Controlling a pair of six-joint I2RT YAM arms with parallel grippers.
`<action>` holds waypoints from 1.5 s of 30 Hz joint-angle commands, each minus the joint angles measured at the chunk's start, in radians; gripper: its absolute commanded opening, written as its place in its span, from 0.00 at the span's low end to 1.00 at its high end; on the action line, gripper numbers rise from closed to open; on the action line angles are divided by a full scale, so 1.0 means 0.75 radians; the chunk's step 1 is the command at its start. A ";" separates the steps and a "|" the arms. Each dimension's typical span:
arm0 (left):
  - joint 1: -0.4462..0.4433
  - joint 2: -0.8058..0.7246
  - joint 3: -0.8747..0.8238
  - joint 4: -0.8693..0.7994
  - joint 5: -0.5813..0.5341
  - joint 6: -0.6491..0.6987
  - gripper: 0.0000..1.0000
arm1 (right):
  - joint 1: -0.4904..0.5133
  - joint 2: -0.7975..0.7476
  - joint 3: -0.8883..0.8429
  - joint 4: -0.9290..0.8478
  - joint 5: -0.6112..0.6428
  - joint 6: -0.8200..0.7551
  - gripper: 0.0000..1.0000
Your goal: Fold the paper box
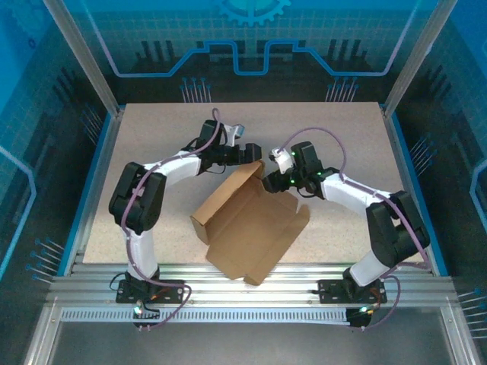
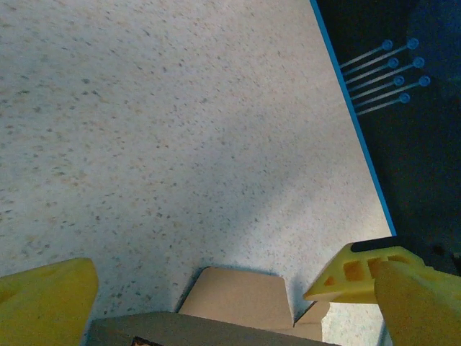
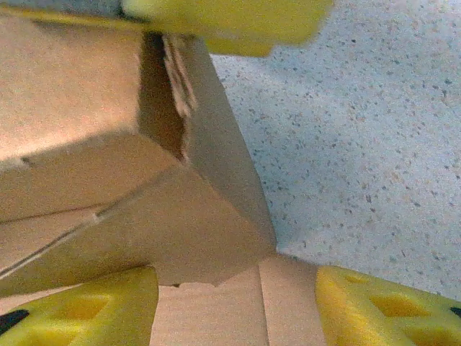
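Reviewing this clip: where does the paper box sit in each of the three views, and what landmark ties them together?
Top external: box at the middle of the table, reaching the near edge, far panel raised.
Left wrist: box at the bottom edge, centre.
Right wrist: box close up, covering the left and bottom.
Shared landmark: the speckled table under the box.

top cam sits high behind the arm bases, looking down on the whole bench (image 1: 152, 137). each wrist cam rides right up close, tilted at the speckled surface; all three share a bit of the paper box (image 1: 251, 228).
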 commanded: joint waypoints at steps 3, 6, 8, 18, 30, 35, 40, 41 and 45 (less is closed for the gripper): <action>-0.001 0.082 0.072 -0.110 0.173 0.063 0.99 | 0.028 0.055 0.057 0.121 -0.042 -0.042 0.59; -0.001 0.104 0.110 -0.141 0.228 0.079 0.99 | 0.053 0.058 0.053 0.156 -0.039 -0.037 0.59; -0.001 0.117 0.140 -0.183 0.250 0.102 0.99 | 0.073 0.068 0.057 0.166 -0.015 -0.035 0.58; 0.000 0.152 0.222 -0.293 0.351 0.156 0.99 | 0.118 0.129 0.017 0.306 0.160 -0.004 0.46; 0.001 0.176 0.320 -0.451 0.403 0.239 0.99 | 0.177 0.200 0.014 0.358 0.379 -0.012 0.25; -0.001 0.169 0.316 -0.462 0.383 0.216 0.99 | 0.244 0.225 0.020 0.339 0.673 -0.063 0.16; -0.003 0.149 0.299 -0.467 0.367 0.216 0.99 | 0.286 0.249 0.028 0.352 0.835 -0.064 0.11; -0.002 0.146 0.297 -0.466 0.366 0.216 0.99 | 0.294 0.256 0.032 0.353 0.863 -0.061 0.11; -0.003 0.125 0.289 -0.472 0.329 0.226 0.99 | 0.307 0.220 0.005 0.392 0.726 -0.052 0.16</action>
